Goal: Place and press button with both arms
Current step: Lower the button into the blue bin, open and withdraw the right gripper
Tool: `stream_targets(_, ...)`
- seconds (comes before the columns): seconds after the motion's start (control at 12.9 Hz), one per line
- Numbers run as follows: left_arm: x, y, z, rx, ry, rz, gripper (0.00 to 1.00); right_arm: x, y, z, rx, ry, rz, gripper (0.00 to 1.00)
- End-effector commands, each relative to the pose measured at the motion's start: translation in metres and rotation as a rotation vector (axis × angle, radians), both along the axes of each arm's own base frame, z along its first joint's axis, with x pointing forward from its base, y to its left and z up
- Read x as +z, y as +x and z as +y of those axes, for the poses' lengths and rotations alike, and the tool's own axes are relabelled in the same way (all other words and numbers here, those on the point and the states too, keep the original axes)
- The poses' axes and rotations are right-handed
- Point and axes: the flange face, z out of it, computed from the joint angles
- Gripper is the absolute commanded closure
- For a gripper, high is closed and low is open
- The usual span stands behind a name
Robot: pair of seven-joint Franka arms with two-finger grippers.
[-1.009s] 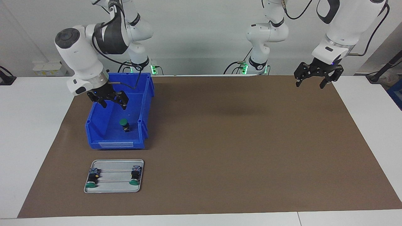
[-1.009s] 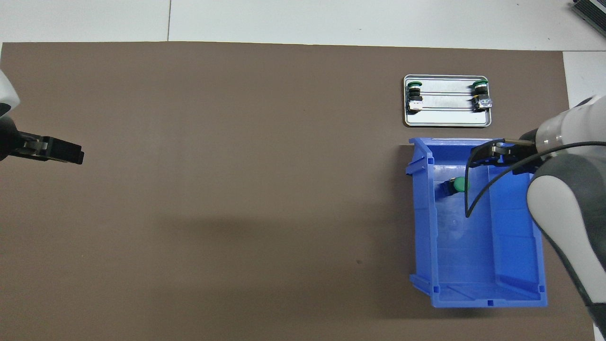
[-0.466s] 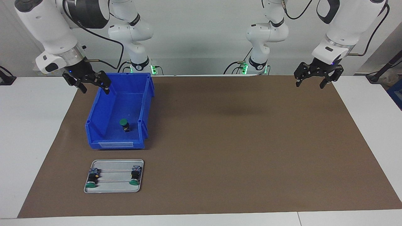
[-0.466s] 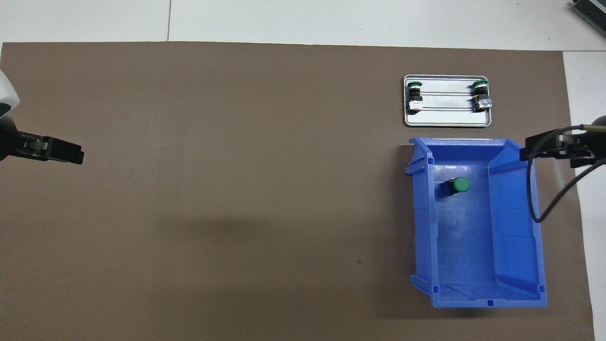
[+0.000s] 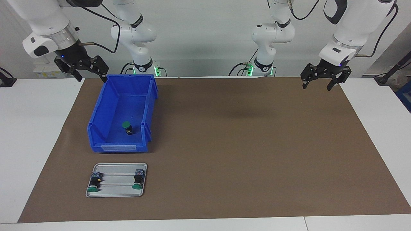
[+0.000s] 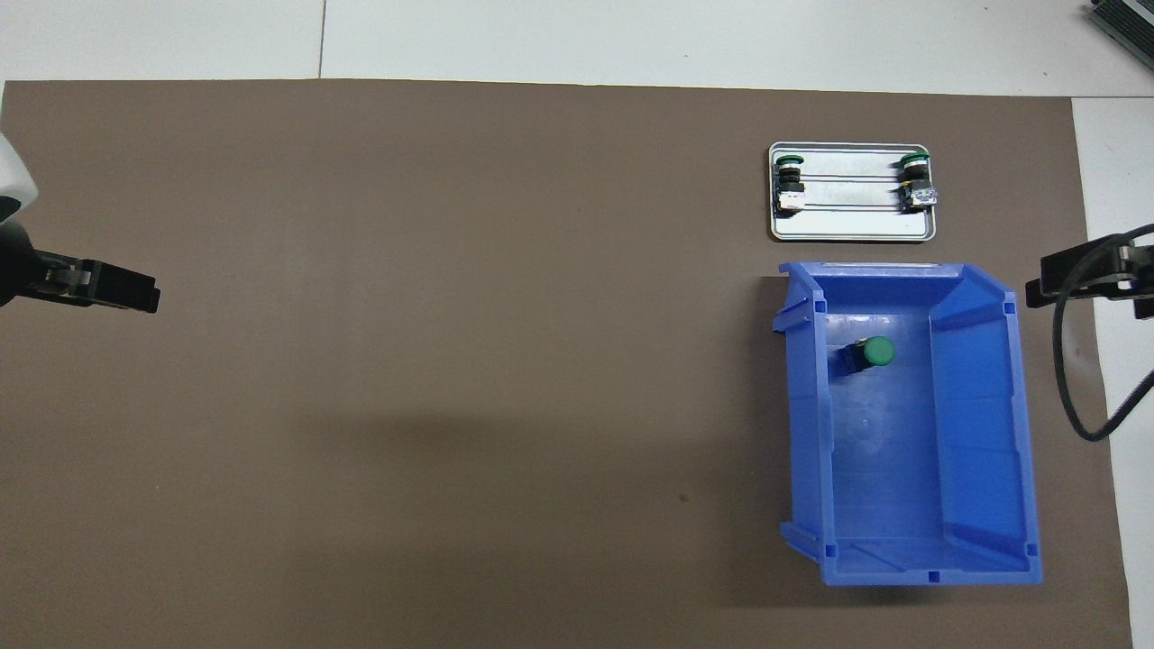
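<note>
A button with a green cap stands inside the blue bin, also seen from above as the button in the bin. Two more buttons lie on the metal tray. My right gripper hangs open and empty in the air, high up by the bin's end nearest the tray; in the overhead view the right gripper shows beside the bin's wall. My left gripper waits open and empty above the mat's side at the left arm's end, and appears as the left gripper from above.
A brown mat covers most of the white table. The tray sits just farther from the robots than the bin. A black cable loops down from the right arm beside the bin.
My right gripper has risen out of the bin and drawn back toward the right arm's end of the table, empty. The button stayed in the bin. The left arm has not moved.
</note>
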Motion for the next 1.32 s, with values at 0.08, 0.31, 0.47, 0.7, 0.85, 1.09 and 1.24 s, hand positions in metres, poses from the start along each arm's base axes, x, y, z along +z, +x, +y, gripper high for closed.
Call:
stream_targets(0.08,0.001,-0.009,0.002,0.002,0.008,0.004,0.00,-0.019,-0.005,0.000,-0.040,0.014,-0.055,0.00)
stream_targets(0.31,0.001,-0.009,0.002,0.002,0.008,0.004,0.00,-0.020,-0.005,0.004,-0.032,0.014,-0.056,0.00)
stream_targets(0.47,0.001,-0.009,0.002,0.002,0.008,0.004,0.00,-0.020,-0.005,0.006,-0.028,0.014,-0.056,0.00)
stream_targets(0.7,0.001,-0.009,0.002,0.002,0.008,0.004,0.00,-0.026,-0.011,0.008,-0.017,0.015,-0.043,0.00)
stream_targets(0.85,0.001,-0.009,0.002,0.002,0.008,0.004,0.00,-0.025,-0.012,0.011,-0.009,0.015,-0.045,0.00)
stream_targets(1.09,0.001,-0.009,0.002,0.002,0.008,0.004,0.00,-0.026,-0.011,0.010,-0.009,0.015,-0.043,0.00)
stream_targets(1.24,0.001,-0.009,0.002,0.002,0.008,0.004,0.00,-0.025,-0.011,0.009,-0.009,0.005,-0.044,0.00)
